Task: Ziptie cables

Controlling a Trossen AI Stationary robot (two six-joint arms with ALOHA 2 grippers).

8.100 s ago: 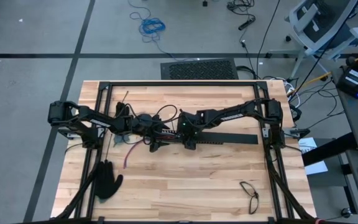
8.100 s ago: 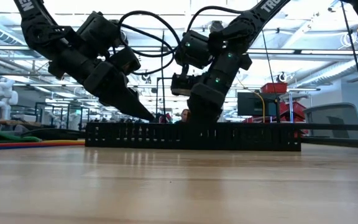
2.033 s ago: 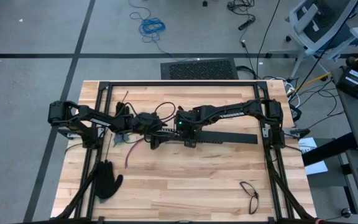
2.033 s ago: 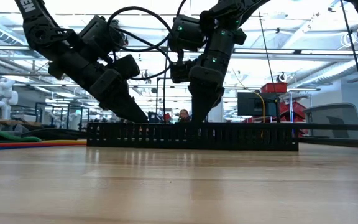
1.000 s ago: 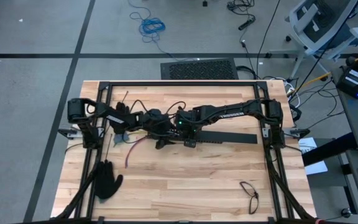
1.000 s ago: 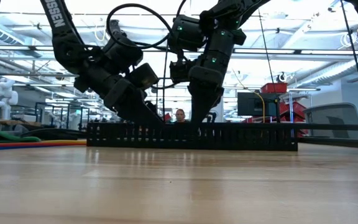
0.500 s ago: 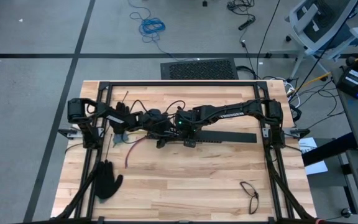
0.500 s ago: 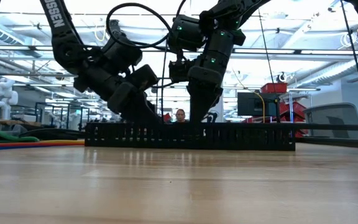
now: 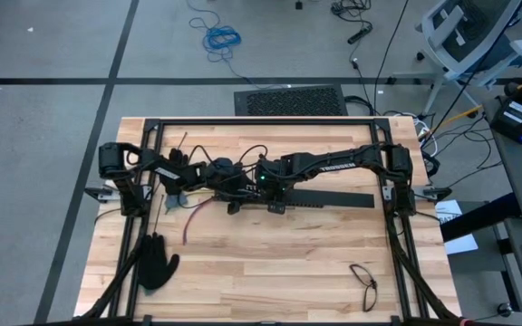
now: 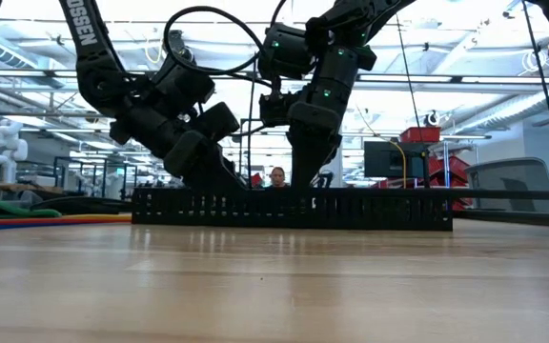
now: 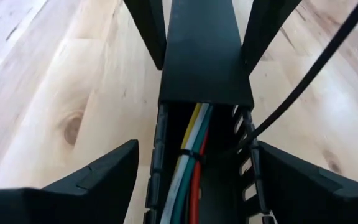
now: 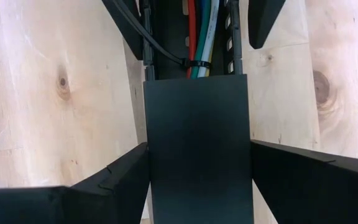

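Observation:
A long black slotted duct [image 9: 333,199] lies flat on the wooden table, with a flat black cover [image 12: 197,143] on part of it. In its uncovered end lie the cables [image 11: 188,168], yellow, white, green and red. A ziptie [image 11: 190,155] rings them, and its tail [image 11: 303,74] sticks out sideways. My left gripper [image 11: 197,149] is open. Its fingers stand on either side of the duct's uncovered end, with a sliver of table showing beside one. My right gripper [image 12: 199,146] straddles the covered part just beyond. My right gripper has the covered duct between its two fingers [image 12: 117,180], which lie against its two long sides [image 12: 146,155]. The fingers come from above, pointing steeply down, and lie across the duct. The duct rests flat on the table.
A black glove [image 9: 157,263] lies near the table's front left, with a loose dark red wire [image 9: 188,222] beside it. A pair of glasses [image 9: 365,281] lies at the front right. A black frame [image 9: 261,120] runs around the table's edges.

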